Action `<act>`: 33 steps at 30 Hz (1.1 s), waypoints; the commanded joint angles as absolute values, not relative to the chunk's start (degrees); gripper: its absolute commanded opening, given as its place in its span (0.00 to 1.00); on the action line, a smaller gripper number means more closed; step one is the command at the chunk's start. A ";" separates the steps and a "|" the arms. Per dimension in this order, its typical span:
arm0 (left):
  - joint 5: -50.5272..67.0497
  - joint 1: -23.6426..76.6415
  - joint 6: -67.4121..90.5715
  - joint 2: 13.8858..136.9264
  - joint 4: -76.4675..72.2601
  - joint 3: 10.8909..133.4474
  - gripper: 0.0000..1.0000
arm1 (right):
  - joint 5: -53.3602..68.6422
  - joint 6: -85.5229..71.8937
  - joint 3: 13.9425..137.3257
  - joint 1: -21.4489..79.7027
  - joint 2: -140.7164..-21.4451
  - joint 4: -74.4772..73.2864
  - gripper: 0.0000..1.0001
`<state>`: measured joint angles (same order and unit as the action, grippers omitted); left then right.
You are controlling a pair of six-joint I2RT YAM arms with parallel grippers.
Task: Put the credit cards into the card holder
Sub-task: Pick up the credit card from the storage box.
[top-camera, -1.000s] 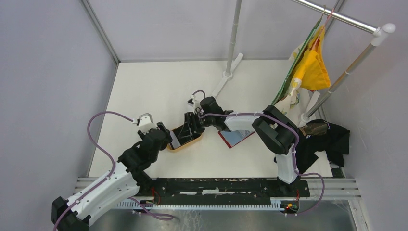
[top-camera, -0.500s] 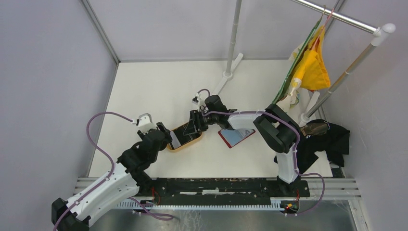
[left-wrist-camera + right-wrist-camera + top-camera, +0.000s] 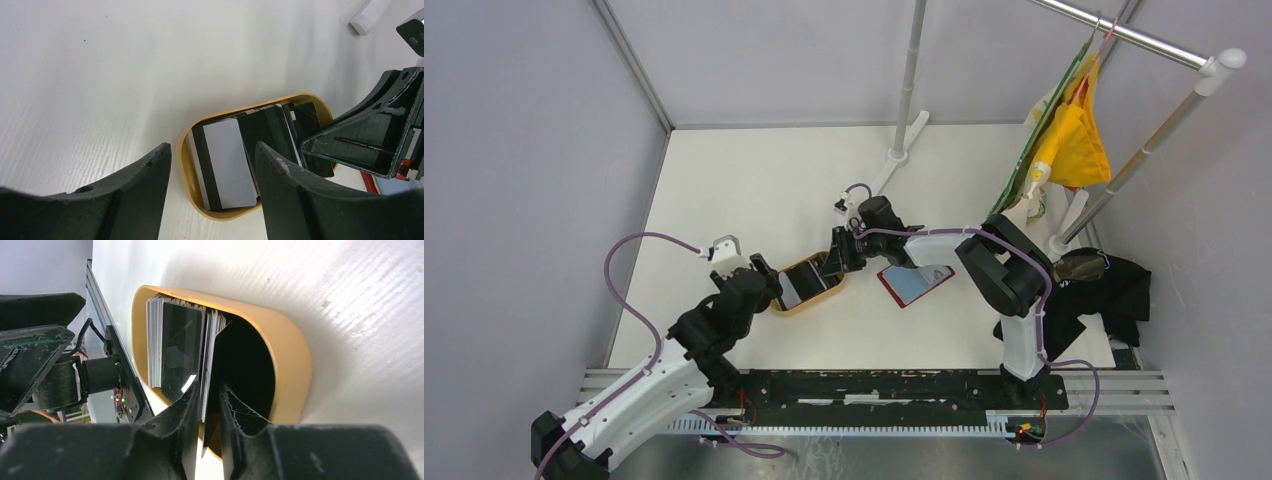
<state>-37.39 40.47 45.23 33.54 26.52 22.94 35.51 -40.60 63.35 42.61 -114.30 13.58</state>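
Our right end effector (image 3: 209,388) is closing on a card (image 3: 209,355) in the tray (image 3: 290,355) near the middle of the bench (image 3: 754,190), our left end effector (image 3: 212,150) hangs spread above, the holder (image 3: 912,284) lies beside the tray, and we fear the card may slip or two may lift together.

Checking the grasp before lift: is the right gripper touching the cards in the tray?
Touching. Right wrist view: the right gripper is closing on the edges of the credit cards standing in the orange tray.
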 commanded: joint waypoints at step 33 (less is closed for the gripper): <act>-6.30 40.18 37.27 27.32 -6.73 13.44 1.00 | 53.00 -24.41 55.11 35.99 -94.26 25.80 0.01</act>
<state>-14.94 40.47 42.13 29.65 6.20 15.05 39.53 -29.28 56.10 37.47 -99.55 15.27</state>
